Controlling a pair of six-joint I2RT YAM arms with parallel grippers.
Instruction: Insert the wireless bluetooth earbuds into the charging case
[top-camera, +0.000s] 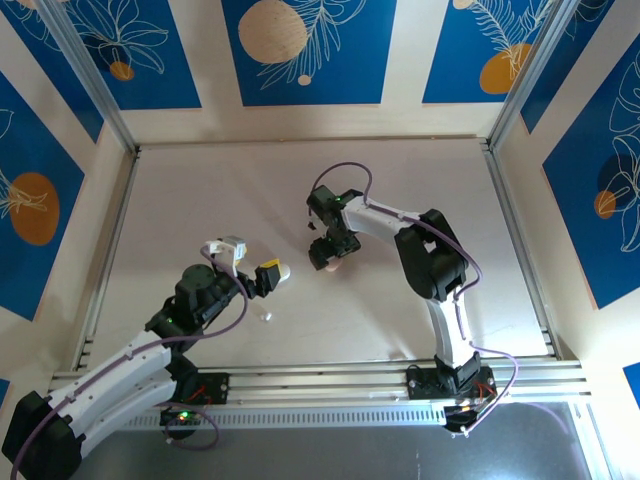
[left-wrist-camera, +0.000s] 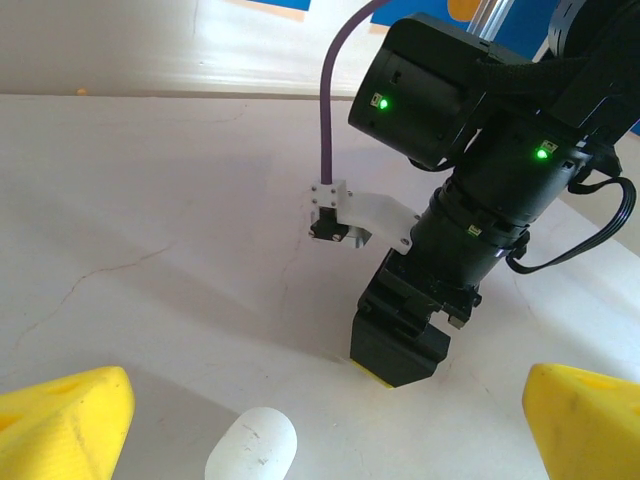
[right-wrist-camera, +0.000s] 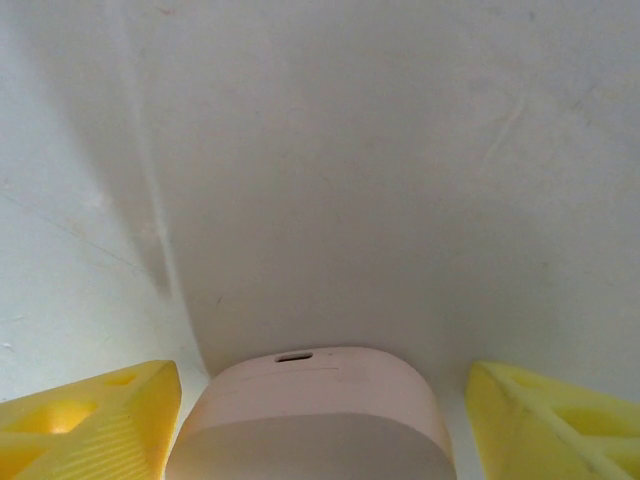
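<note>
Charging case (right-wrist-camera: 310, 415), pink, cut off below | right jaws apart astride it | left jaws spread

Pink charging case (right-wrist-camera: 310, 420): pale pink, pebble-shaped, smooth matte shell. Lid shut, thin seam running across the body. Small dark slot port on the end facing away. Rests flat on table (top-camera: 420, 190), near centre.

White charging case (left-wrist-camera: 253, 448): rounded pebble, faint scuffs on the shell, only one end showing. Lies on table left of pink case, apart from it.

White earbud (top-camera: 265, 317): tiny pale speck lying loose on table, just nearer the front edge than white case. Too small to tell its pose.
</note>
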